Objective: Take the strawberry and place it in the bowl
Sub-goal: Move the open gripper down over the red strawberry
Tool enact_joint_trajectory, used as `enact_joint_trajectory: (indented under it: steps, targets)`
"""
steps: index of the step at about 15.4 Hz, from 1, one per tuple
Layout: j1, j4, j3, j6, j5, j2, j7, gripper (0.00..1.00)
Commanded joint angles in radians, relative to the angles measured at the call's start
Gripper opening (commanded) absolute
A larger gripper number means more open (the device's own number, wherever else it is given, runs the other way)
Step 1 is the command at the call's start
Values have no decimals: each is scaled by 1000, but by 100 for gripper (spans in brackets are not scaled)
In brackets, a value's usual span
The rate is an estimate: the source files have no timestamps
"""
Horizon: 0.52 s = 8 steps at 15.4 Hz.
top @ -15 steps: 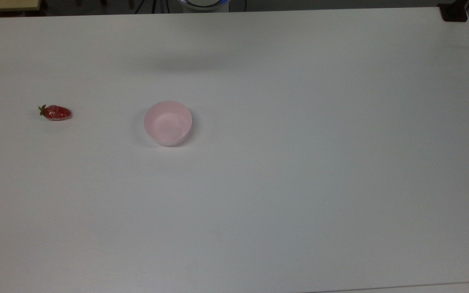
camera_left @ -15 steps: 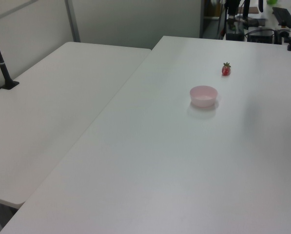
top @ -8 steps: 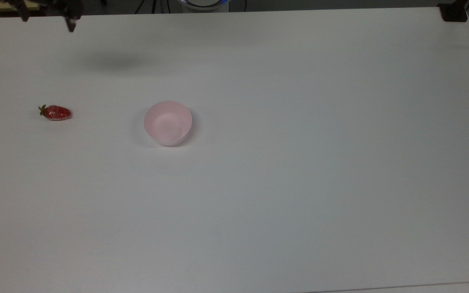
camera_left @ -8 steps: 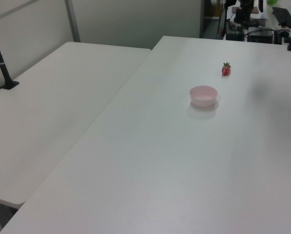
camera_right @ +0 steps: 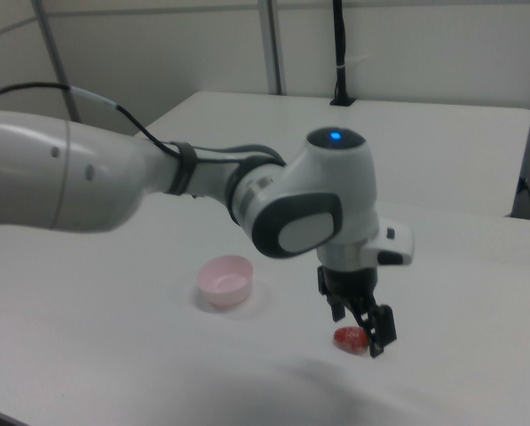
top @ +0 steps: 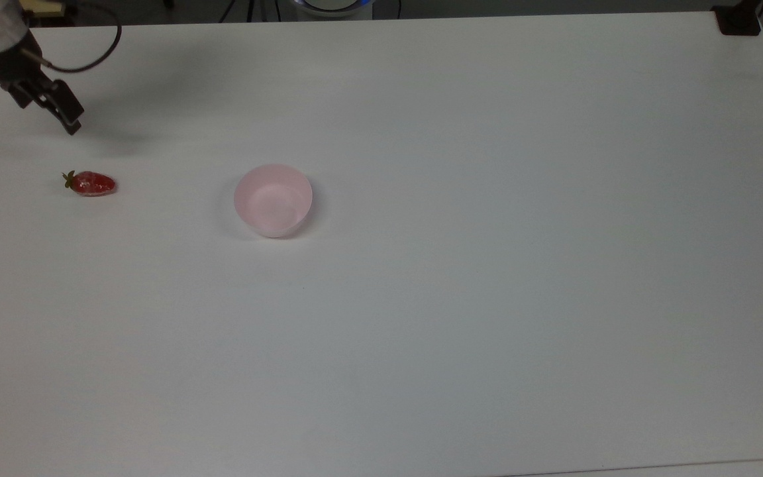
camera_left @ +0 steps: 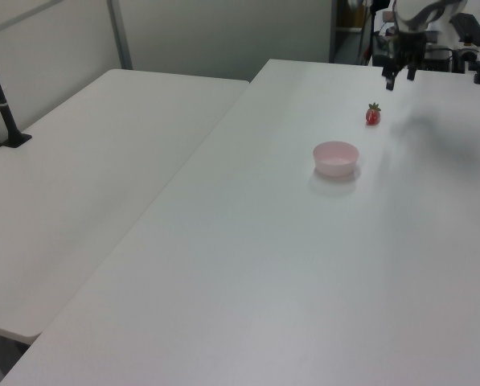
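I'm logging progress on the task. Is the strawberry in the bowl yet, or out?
Out. The strawberry lies on the bare table, well apart from the bowl, whose inside is empty. The gripper hangs near the strawberry, not touching it.

The robot's black two-finger hand (top: pixel 63 118), out of the top view a second ago and at its upper edge half a second ago, is now lower over the white tabletop (top: pixel 487 265), near the small glossy red strawberry (top: pixel 91 183), at its 11 o'clock in the top view.
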Motion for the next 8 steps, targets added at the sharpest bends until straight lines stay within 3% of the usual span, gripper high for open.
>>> enact_joint_trajectory:
  steps: [1, 4, 8]
  targets:
    - [12, 20, -4, 4, 63, 37, 104, 100]
    - [33, 14, 3, 109, 126, 69, 265, 99]
    - [100, 18, 8, 192, 114, 136, 472, 97]
